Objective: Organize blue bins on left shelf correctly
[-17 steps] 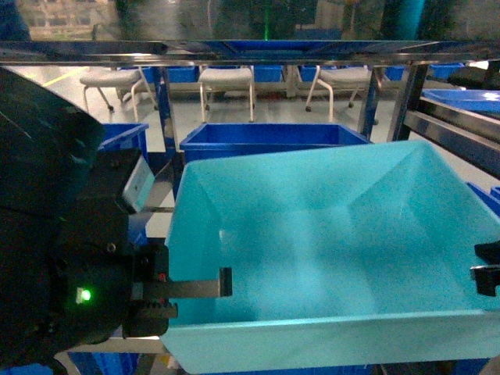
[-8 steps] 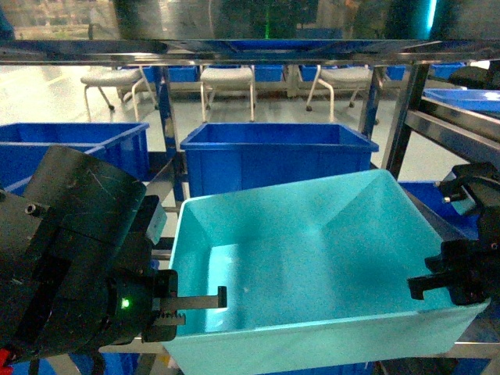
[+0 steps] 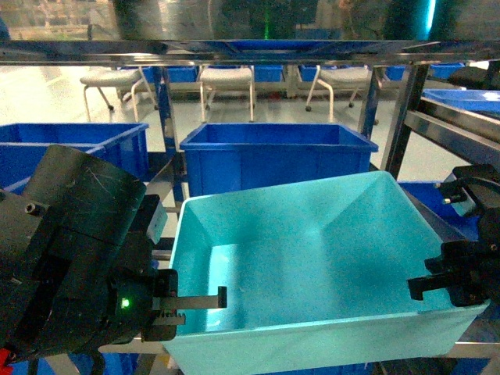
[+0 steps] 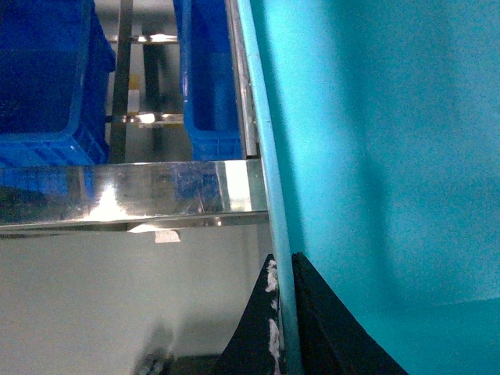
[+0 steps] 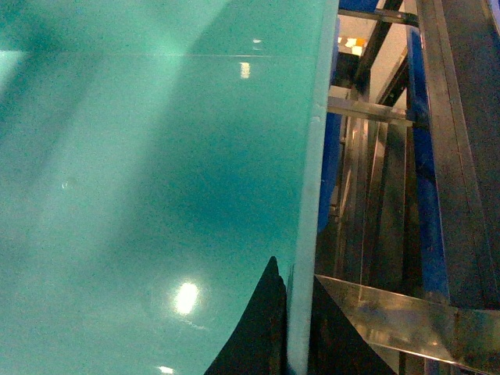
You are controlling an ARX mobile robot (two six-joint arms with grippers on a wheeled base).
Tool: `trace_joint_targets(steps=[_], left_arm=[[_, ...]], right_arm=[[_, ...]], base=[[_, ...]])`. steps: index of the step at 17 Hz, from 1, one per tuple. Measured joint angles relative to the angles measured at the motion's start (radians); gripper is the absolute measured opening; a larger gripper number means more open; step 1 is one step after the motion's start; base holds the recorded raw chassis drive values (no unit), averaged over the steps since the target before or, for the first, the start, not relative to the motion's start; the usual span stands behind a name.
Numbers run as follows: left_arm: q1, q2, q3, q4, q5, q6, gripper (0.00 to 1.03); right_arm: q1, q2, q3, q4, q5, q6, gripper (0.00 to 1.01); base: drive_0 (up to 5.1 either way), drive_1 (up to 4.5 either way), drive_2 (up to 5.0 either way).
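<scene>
**Two grippers pinch one turquoise bin at the steel rack**

The left gripper (image 4: 283,328) is pressed together on the left wall of the turquoise bin (image 3: 312,266): in the left wrist view one black finger sits outside the thin rim and one inside, with the rim between them. In the head view the inner finger (image 3: 205,298) reaches over the left wall, near the front corner. The right gripper (image 5: 291,328) pinches the opposite wall in the same way, one dark finger on each side of the pale rim. In the head view it (image 3: 457,281) sits at the right front corner of the bin.

There is one turquoise bin. It is empty, open side up, and it is tilted, with the left front corner lower than the right. It is held between the two arms in front of the left shelf (image 3: 234,51), the stainless-steel rack, below its top horizontal bar.

Behind the bin one royal-blue crate (image 3: 273,156) stands in the middle. Two more blue crates (image 3: 70,148) are at the left, one behind the other. Beyond the rack three white chairs (image 3: 226,82) stand on the floor.
</scene>
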Motion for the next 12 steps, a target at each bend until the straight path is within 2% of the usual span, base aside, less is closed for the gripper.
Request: trace_joint_targets(steps=[3,6,9,12], left_arm=[[0.024,0.057,0.075,-0.025,0.018,0.017,0.02],[0.04,0.134,0.166,-0.072,0.029,0.034,0.02],[0.048,0.188,0.234,-0.084,0.027,0.043,0.02],[0.054,0.264,0.333,-0.106,0.025,0.07,0.02]], right_arm=[[0.01,0.052,0.046,-0.016,0.013,0.018,0.02],[0.021,0.119,0.142,-0.07,0.031,0.035,0.02],[0.025,0.166,0.215,-0.107,0.033,0.039,0.02],[0.018,0.243,0.338,-0.185,0.047,0.039,0.02]], base=[[0.0,0.0,0.0],[0.0,0.0,0.0],[0.0,0.0,0.0],[0.0,0.0,0.0]])
